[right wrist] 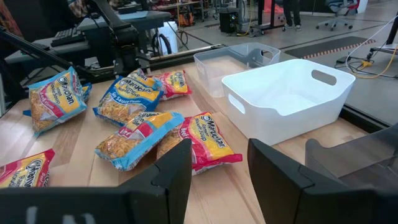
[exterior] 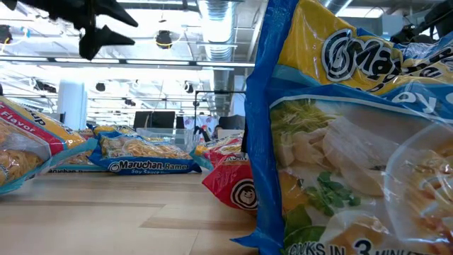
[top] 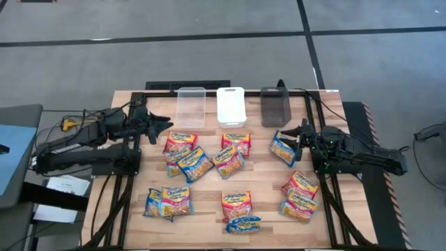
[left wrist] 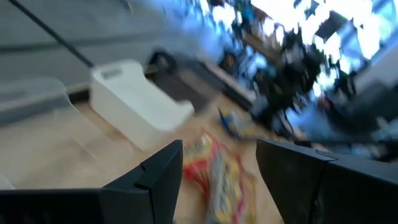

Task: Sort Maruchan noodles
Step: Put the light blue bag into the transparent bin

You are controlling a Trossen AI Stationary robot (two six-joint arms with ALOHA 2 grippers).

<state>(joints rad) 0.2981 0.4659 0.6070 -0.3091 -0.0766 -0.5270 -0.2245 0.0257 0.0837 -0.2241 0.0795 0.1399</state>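
Across the wooden table lie the Maruchan noodles, about a dozen crinkly packets in loose groups: a cluster in the middle near the bins, a pair at the near left, a red-accented packet with a blue one just beside it at the near middle, and two more packets at the near right. Along the far edge stand a clear bin, a white bin and a grey bin, side by side. The left gripper hovers with its fingers partly open just beside the middle cluster (nothing between them). The right gripper sits next to a blue-edged packet near the grey bin, its fingers parted and holding nothing.
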